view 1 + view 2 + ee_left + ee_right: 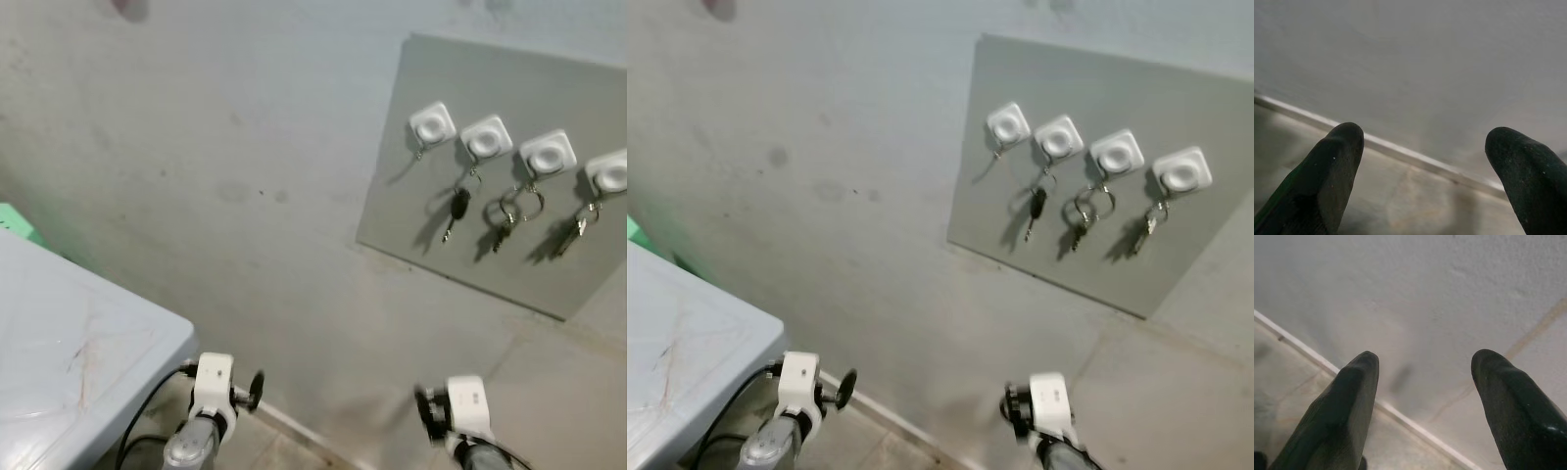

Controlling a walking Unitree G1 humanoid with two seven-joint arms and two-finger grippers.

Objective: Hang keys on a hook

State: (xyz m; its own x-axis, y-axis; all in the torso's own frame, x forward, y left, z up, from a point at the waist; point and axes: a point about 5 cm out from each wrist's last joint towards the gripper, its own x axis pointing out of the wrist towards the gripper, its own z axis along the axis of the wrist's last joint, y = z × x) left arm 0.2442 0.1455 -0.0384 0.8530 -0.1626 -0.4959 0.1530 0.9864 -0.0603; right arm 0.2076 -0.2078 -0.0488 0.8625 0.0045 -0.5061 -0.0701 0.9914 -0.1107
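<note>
A plain grey wall (225, 176) takes most of the head views, and a grey board (460, 245) is fixed on it, to the robot's right. On the board stand four white hooks (432, 125) in a row. The second, third and fourth hooks each carry keys: a black-headed key (458, 208), a bunch on a ring (516, 209), and another small bunch (578, 227). The first hook, the leftmost one, seems to have nothing on it, though its small metal part is hard to read. At the lower left is the corner of a pale blue surface (88, 343).

I judge the task to be finished or almost finished, because keys already hang on the board and no tool carries any.

The left tool (1420, 166) hangs low near the bottom of the wall, its two black fingers (1332, 171) spread wide apart with nothing between them. The right tool (1422, 401) is the same: released, wide, empty, pointing at the line where wall meets floor (1303, 396). Neither touches anything.
</note>
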